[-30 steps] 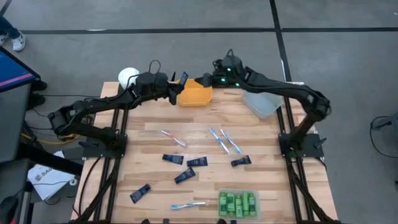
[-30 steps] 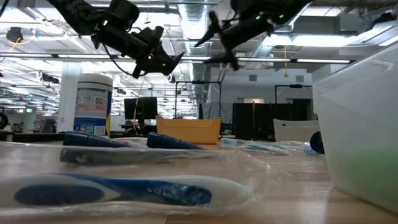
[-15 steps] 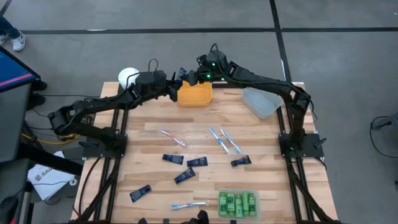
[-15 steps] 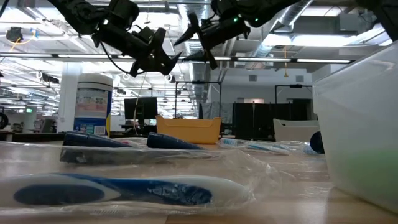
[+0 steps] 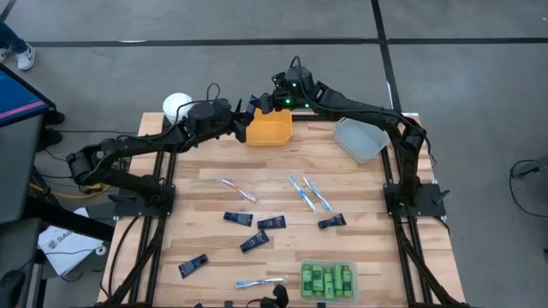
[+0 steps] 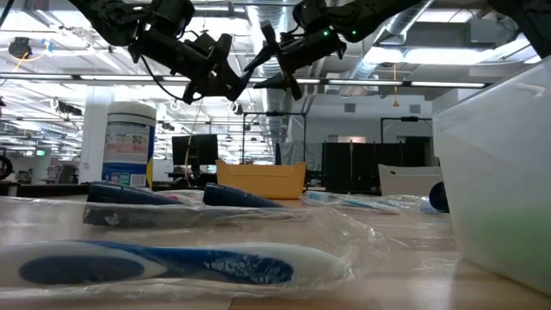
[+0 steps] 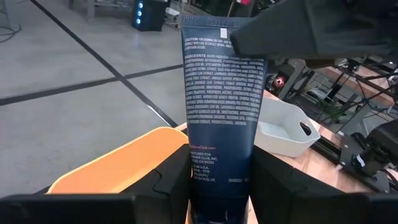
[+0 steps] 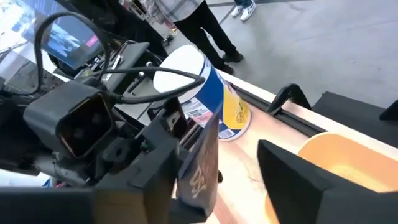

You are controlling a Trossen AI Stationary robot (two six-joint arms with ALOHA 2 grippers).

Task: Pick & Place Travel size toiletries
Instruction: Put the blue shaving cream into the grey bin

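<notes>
**A:** Table first, since it carries everything: where do the arms meet over it?

**B:** At its far edge, above the orange bin. The left gripper pinches the lower end of a dark navy tube, which stands up between its fingers (printed side toward the left wrist camera). The right gripper faces it from just across, its fingers spread on either side of the tube's upper end; I cannot tell whether they touch it.

**A:** And near the two grippers?

**B:** A white-lidded canister stands just behind the left gripper, and a clear bin lies beyond the orange one, under the right arm.

**A:** The remaining toiletries?

**B:** All well apart from both grippers, toward the near side. A tray of green bottles sits at the near edge. More navy tubes are scattered mid-table, with light-blue toothbrushes and a pink toothbrush between them and the bins. One more blue toothbrush lies beside the bottles.
</notes>
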